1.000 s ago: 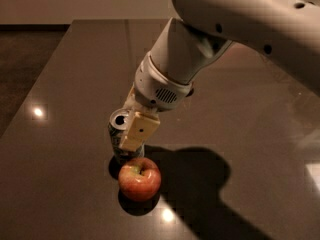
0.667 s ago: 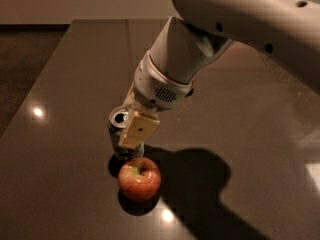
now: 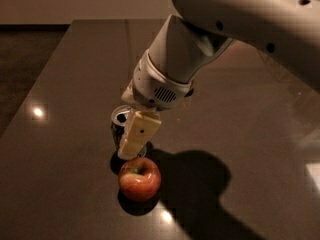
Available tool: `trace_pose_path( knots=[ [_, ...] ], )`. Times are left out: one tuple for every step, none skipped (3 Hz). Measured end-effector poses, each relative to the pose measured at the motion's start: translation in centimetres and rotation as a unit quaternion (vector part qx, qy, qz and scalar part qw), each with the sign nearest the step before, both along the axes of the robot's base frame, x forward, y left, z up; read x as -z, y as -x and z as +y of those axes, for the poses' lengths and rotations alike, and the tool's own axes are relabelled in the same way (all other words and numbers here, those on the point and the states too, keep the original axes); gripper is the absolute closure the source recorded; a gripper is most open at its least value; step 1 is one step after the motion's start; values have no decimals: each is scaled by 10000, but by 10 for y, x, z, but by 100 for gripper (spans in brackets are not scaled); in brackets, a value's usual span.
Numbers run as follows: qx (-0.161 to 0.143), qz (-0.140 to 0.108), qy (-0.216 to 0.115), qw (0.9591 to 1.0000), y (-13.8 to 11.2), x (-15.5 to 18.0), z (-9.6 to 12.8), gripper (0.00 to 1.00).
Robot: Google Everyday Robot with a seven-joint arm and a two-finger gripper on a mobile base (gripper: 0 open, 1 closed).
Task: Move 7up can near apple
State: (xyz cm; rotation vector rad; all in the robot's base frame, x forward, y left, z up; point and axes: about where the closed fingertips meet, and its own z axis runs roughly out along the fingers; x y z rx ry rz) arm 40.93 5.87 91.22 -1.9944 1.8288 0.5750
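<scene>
Just beyond the round red-orange apple (image 3: 139, 178) on the dark glossy counter (image 3: 75, 74) stands the small silver-topped 7up can (image 3: 119, 118), upright. The cream gripper (image 3: 126, 145) hangs at its near-right side; whether it clamps the can, I cannot tell.

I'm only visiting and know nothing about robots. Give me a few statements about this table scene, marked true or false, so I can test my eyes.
1. The 7up can lies on its side. False: it stands upright, silver top up.
2. The apple rests on the table, nearer the camera than the can. True.
3. The robot's hand is lifting the apple. False: the hand is down at the can, just behind and above the apple.
4. The apple is red with a paler patch around its stem dimple. True.
</scene>
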Motion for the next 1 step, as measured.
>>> trace_pose_path(
  knots=[
    [-1, -3, 0, 10000, 0, 0, 0, 0]
  ],
)
